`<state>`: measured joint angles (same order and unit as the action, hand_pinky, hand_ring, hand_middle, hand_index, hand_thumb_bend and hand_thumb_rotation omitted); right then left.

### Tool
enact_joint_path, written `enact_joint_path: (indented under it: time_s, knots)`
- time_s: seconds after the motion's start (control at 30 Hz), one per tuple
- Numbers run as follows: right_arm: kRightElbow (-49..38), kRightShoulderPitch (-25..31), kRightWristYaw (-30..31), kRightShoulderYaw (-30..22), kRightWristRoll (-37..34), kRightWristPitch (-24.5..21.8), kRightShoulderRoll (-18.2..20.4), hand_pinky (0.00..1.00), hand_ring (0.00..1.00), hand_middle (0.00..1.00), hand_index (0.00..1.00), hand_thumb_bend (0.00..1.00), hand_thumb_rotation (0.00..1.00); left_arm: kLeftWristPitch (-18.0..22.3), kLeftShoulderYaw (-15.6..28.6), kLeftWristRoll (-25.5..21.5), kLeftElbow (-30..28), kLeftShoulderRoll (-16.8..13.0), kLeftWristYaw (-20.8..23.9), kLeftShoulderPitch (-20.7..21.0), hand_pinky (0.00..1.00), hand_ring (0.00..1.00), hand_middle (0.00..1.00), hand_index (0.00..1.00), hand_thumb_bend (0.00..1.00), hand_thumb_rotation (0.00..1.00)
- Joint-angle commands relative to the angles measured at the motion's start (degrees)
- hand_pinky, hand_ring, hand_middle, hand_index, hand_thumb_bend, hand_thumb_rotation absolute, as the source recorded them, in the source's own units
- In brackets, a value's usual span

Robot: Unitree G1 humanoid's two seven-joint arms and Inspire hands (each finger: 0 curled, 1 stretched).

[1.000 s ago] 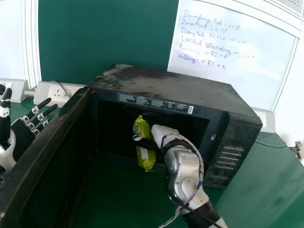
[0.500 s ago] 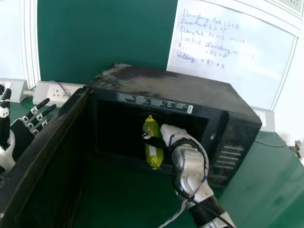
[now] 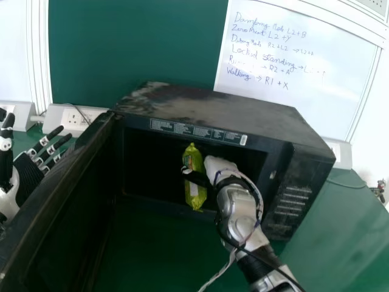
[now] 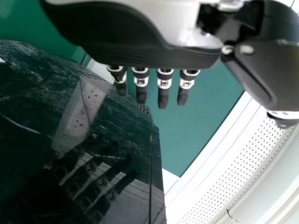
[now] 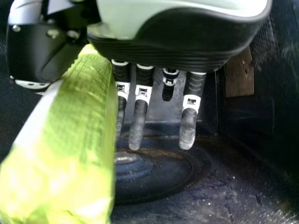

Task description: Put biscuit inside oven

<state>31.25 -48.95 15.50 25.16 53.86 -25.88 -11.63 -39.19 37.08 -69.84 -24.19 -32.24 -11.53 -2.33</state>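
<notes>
In the head view my right hand (image 3: 217, 165) is at the oven's (image 3: 285, 158) open front, its thumb across the green-yellow biscuit packet (image 3: 196, 193). The packet is tilted, its upper part in front of the dark cavity. The right wrist view has the packet (image 5: 70, 149) pinched between the thumb and the side of my right hand (image 5: 177, 46), above the cavity floor; the fingers extend beside it. My left hand (image 3: 25, 176) is at the far left, behind the opened oven door (image 3: 51, 201); in the left wrist view, the left hand (image 4: 154, 53) has straight fingers and holds nothing.
The oven door stands open along the left side of the cavity. A round plate-like recess (image 5: 154, 172) is in the oven floor. Wall sockets (image 3: 74, 118) are behind the door, and the green table (image 3: 340, 225) extends to the right.
My right hand and the packet have moved to the right and slightly farther up in the head view, the hand still holding it. The left hand has stayed where it was.
</notes>
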Motion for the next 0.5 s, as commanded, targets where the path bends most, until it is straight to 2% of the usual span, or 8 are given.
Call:
enact_joint_path:
  time_s: [0.0,0.07,0.23,0.3,0.37,0.47]
  knots:
    - [1.69,-2.17,-1.64,0.36,-0.79,0.18,0.1,0.29,0.42,0.52,0.51,0.52,0.0,0.15,0.38,-0.53,-0.62,-0.2,0.26,-0.28,1.0,1.0,1.0,1.0,0.35,0.19]
    - [2.91,-2.41,-2.49,0.57,-1.46,0.66,0.19,0.31,0.4,0.49,0.55,0.51,0.0,0.33,0.39,-0.39,-0.95,-0.24,0.84,-0.5,1.0,1.0,1.0,1.0,0.34,0.19]
    - [6.37,-2.73,-5.18,0.68,-3.33,2.47,0.56,0.34,0.4,0.5,0.53,0.51,0.0,0.1,0.48,-1.24,-1.02,-0.28,1.22,-0.76,1.0,1.0,1.0,1.0,0.36,0.19]
    - [7.62,-2.85,-6.31,0.71,-4.01,3.16,0.73,0.31,0.39,0.48,0.55,0.51,0.0,0.2,0.46,-1.43,-1.05,-0.3,1.19,-0.8,1.0,1.0,0.99,1.0,0.38,0.2]
    - [9.25,-3.3,-7.3,0.81,-4.52,3.39,0.99,0.3,0.39,0.49,0.54,0.51,0.0,0.73,0.28,-0.76,-1.17,-0.31,0.54,-0.89,1.0,1.0,0.99,0.99,0.31,0.2]
    - [12.14,-4.29,-8.9,1.0,-5.46,4.24,1.23,0.3,0.39,0.49,0.54,0.51,0.0,1.0,0.15,-0.59,-1.15,-0.26,0.26,-0.94,1.0,1.0,0.98,0.97,0.3,0.2]
